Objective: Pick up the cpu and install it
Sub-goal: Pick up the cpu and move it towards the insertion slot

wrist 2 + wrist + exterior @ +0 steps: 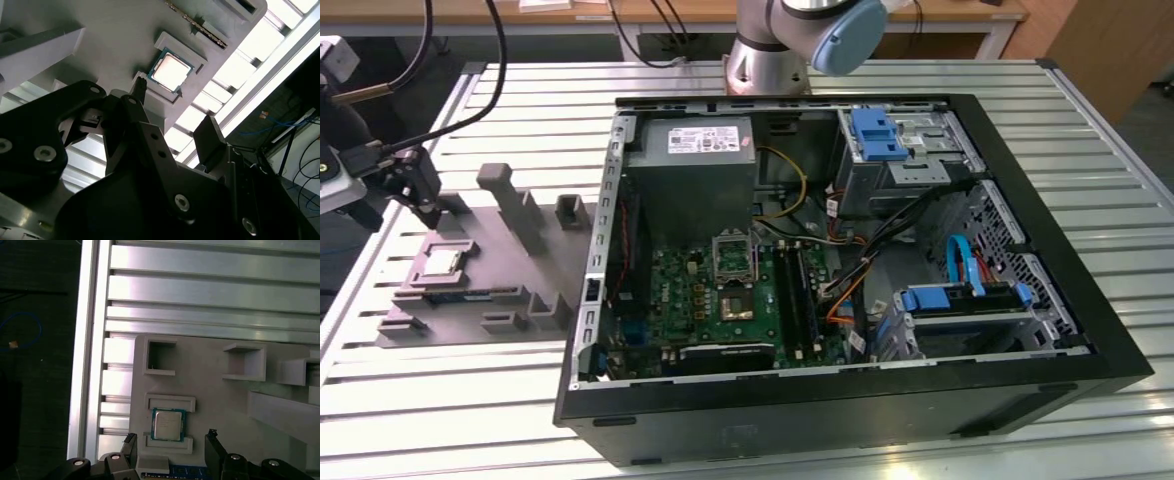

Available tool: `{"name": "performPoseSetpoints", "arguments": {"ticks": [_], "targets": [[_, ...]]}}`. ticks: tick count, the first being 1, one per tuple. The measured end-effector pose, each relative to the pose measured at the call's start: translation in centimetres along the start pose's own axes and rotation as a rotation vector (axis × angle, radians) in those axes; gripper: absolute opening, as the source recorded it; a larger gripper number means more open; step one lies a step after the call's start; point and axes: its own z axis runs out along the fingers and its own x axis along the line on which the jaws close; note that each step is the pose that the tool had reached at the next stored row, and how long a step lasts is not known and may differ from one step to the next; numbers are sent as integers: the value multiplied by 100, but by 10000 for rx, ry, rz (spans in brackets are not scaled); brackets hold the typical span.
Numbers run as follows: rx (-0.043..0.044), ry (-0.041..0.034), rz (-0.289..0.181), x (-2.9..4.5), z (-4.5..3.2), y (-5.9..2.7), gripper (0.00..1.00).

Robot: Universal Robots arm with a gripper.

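The cpu (443, 263) is a small square chip with a pale metal top. It lies flat in a recess of the grey tray (480, 300), at the exterior view's left. My gripper (426, 208) hangs just above the tray, close beside the chip, and it is open. In both wrist views the cpu (170, 70) (168, 424) lies in line with the gap of the gripper (175, 110) (171, 439). One black fingertip (131, 441) stands at each side, and nothing is held. The open computer case (1067, 380) shows the green motherboard (680, 300) with its square socket (734, 258).
Grey blocks (518, 205) rise from the tray next to the gripper. The case wall (607, 215) stands between tray and motherboard. Cables (881, 250), drive bays with blue clips (878, 135) and a power supply (700, 165) crowd the case. Everything rests on a slatted metal table (440, 400).
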Motion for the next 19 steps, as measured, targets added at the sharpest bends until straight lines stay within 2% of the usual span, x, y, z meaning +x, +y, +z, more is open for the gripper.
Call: {"name": "performPoseSetpoints", "arguments": {"ticks": [14,19], "targets": [[1,1,7,0,1,0,65],[1,-4,78,2,68,-6,65]]}}
